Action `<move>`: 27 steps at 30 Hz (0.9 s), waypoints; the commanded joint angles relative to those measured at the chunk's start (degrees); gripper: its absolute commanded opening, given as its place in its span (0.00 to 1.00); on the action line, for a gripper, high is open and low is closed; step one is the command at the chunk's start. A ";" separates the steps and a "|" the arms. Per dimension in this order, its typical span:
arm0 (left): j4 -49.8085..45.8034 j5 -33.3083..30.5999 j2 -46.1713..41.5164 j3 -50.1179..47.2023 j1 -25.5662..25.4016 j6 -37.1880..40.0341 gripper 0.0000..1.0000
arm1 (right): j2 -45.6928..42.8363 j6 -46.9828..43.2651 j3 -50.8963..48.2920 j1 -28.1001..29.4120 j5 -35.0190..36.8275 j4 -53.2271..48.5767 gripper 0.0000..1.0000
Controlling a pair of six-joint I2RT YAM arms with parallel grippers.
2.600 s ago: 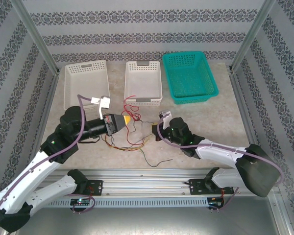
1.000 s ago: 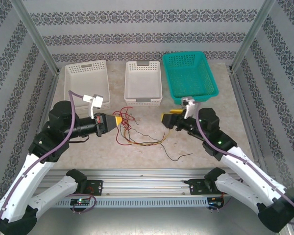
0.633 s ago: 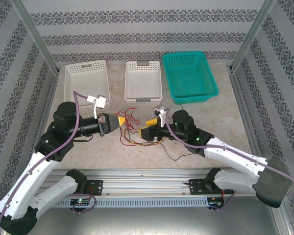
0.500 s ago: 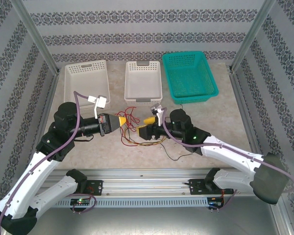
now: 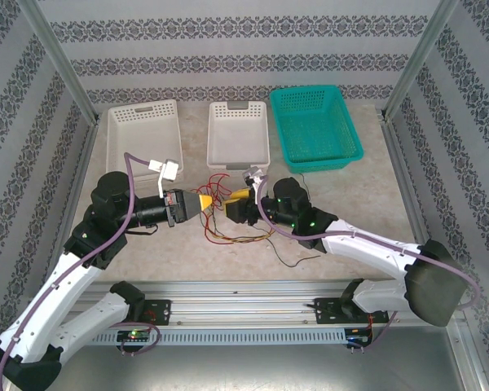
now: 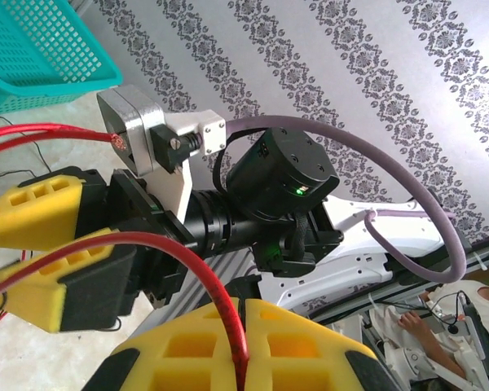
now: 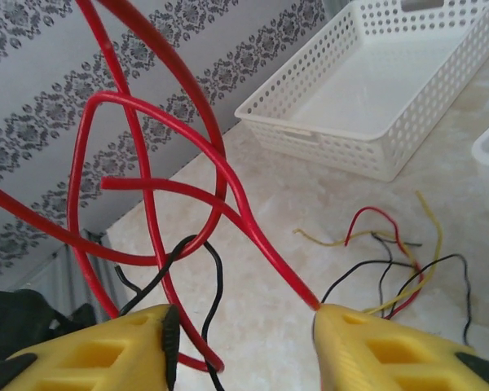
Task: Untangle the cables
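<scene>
The left end effector [image 5: 204, 203] has barely shifted over the last second: its yellow pads are pressed together on a red cable [image 6: 220, 301], which rises out from between them and arcs away to the right. The rest of the cables [image 5: 232, 235] (red, yellow and dark strands, still crossing one another) lie on the desk [image 5: 350, 195] just in front of the middle white basket [image 5: 238, 169], below and between the two arms.

The real change is on the right. A second ago the right end effector [image 5: 235, 204] was out by the teal basket [image 5: 322, 164]; it has since swung across to the middle and now faces the left one, nearly tip to tip. Its jaws stand apart, holding nothing, with loops of red cable hanging in the gap and one strand touching the right-hand pad [image 7: 367, 346].

Judging from this, a second grip on the red strand is being set up, so the two arms can draw it free of the knot.
</scene>
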 commanded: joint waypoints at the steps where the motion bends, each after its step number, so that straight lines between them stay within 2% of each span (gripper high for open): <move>1: 3.31 1.67 -0.97 -0.75 0.50 -0.84 0.00 | 0.77 -0.94 1.60 0.65 1.92 3.00 0.43; 3: 3.11 1.81 -1.15 -0.90 0.50 -0.93 0.00 | 0.72 -0.83 1.64 0.66 2.66 3.14 0.39; 5: 2.58 1.93 -1.34 -1.02 0.51 -0.67 0.00 | 0.43 -0.88 1.77 0.66 3.40 2.73 0.40; 9: 0.18 1.88 -1.78 -0.39 0.50 0.76 0.00 | -1.43 -1.45 1.24 0.59 3.90 0.51 0.50; 12: -2.64 1.53 -1.59 0.41 0.51 2.42 0.00 | -3.90 -2.14 -0.26 0.57 3.87 0.29 0.54; 18: -3.65 2.01 -0.80 0.28 0.49 2.97 0.00 | -7.82 -3.56 -1.77 0.06 5.03 -1.33 0.56; 27: -2.66 2.25 -0.72 0.47 0.51 2.18 0.00 | -5.00 -1.34 -2.66 0.04 -5.69 2.72 0.60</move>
